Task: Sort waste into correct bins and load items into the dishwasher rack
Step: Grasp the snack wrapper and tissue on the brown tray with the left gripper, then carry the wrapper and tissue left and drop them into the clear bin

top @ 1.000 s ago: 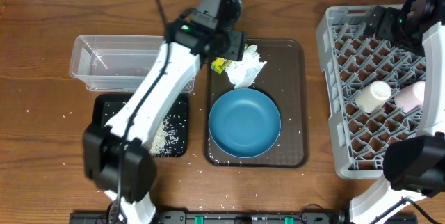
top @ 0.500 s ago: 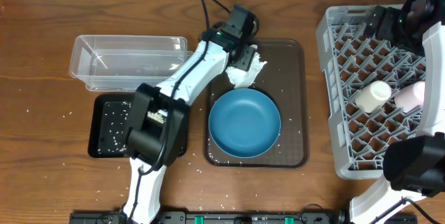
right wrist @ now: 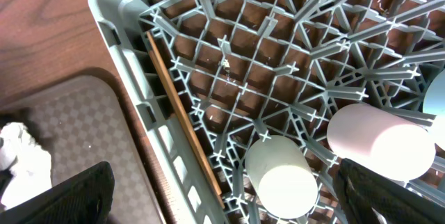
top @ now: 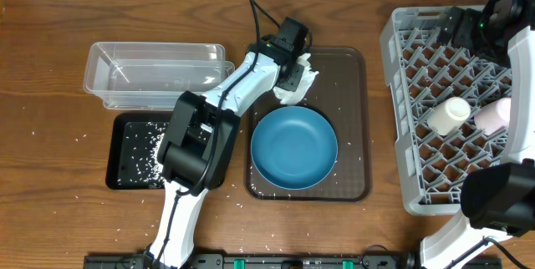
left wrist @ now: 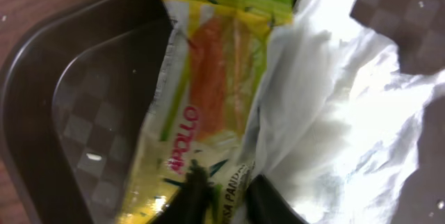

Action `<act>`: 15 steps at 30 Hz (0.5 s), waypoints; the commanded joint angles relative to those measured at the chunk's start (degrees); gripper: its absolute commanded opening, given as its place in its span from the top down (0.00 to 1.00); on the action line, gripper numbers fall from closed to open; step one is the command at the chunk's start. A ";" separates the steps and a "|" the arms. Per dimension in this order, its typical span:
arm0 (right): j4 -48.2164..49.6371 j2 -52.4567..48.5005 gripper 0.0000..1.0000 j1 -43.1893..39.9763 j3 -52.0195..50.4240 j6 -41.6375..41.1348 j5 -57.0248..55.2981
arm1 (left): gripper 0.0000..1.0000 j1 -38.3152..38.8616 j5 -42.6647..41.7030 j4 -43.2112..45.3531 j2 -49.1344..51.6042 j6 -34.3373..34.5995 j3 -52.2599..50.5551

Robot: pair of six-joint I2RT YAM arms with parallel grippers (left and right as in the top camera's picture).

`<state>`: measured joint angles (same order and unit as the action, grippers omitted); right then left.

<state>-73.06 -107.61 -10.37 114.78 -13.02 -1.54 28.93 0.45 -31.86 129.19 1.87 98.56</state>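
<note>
My left wrist camera gives what the overhead cannot: the snack wrapper point(left wrist: 208, 99), hidden under the arm from above, lies in the brown tray's point(left wrist: 35, 113) corner against the tissue point(left wrist: 341, 126), with the left jaws clenched on its near end. Red letters on it read "APOLLO". The right wrist camera shows chopsticks point(right wrist: 182, 123) along the rack's point(right wrist: 118, 36) wall, near the white cup point(right wrist: 281, 179) and pink cup point(right wrist: 379, 144). The right jaws are spread wide, holding nothing.

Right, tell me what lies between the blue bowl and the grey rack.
Nothing stands there: only the brown tray's rim and a strip of bare table, seen in the overhead view.
</note>
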 commanded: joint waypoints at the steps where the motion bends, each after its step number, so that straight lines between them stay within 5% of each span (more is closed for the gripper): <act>1: 0.00 -0.28 0.01 -0.07 0.11 -0.66 -0.59 | 0.93 0.59 0.68 -0.46 -0.17 -0.50 0.33; 15: 0.00 -0.28 0.01 -0.07 0.11 -0.66 -0.59 | 0.94 0.52 3.39 -1.86 -20.20 1.92 0.31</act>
<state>-73.06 -107.61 -10.37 114.76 -13.02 -1.54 30.87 0.78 -33.45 114.08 2.79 98.37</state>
